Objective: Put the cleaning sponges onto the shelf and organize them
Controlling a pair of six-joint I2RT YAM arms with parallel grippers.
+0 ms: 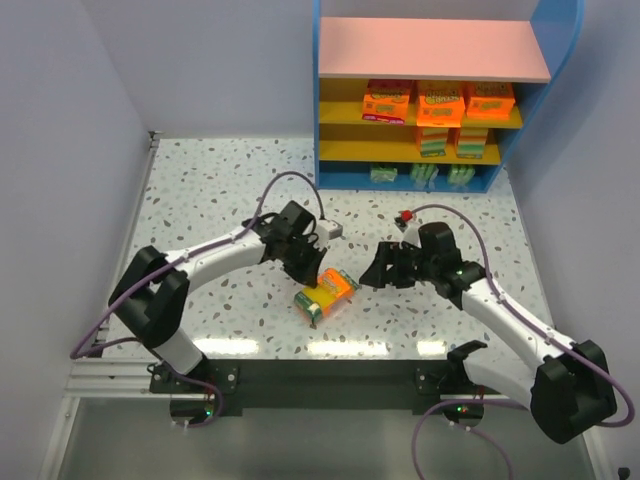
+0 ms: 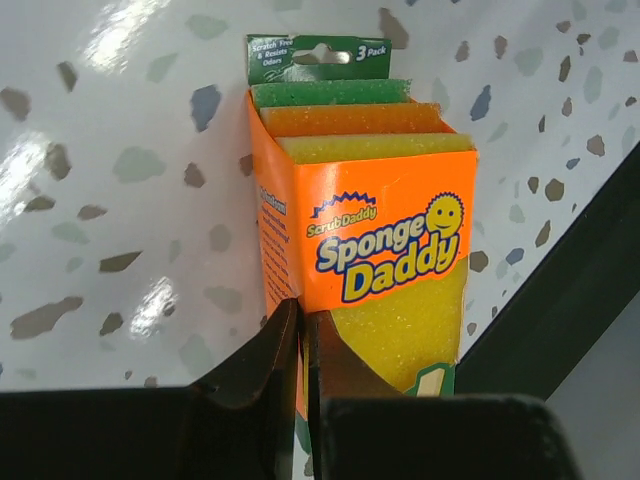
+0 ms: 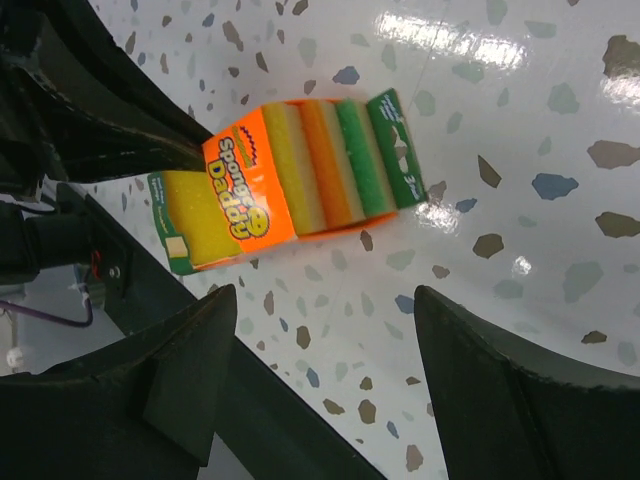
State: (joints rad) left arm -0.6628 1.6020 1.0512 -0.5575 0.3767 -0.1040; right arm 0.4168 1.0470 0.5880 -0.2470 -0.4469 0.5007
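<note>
Lower middle of the top view: one orange-sleeved sponge pack holding green, orange and yellow rectangular sponges. Lying on its side on the white speckled table, well apart from the blue-framed shelf with pink top board and yellow tiers at upper right. Orange packs lined up on both yellow tiers there, green-edged ones on the bottom level.

Left gripper almost fully closed. Seen at the bottom of its wrist view, apparently pinching only the thin edge of the orange sleeve at the pack's near corner. Right gripper spread wide and holding nothing, just right of the pack in the top view, with the pack in the upper middle of its wrist view.

Probably a lift or a pass between arms for the trip to the shelf. Treat that edge pinch as weak, since cardboard can bend or slip out. Raise slowly and keep the pack low over the table. Better to bring the open right jaws across the broad faces of the sleeve and close squarely on the middle. Release the left pinch only once that hold looks firm. Then set down beside the matching orange packs, label facing out, without nudging the neighbours.
</note>
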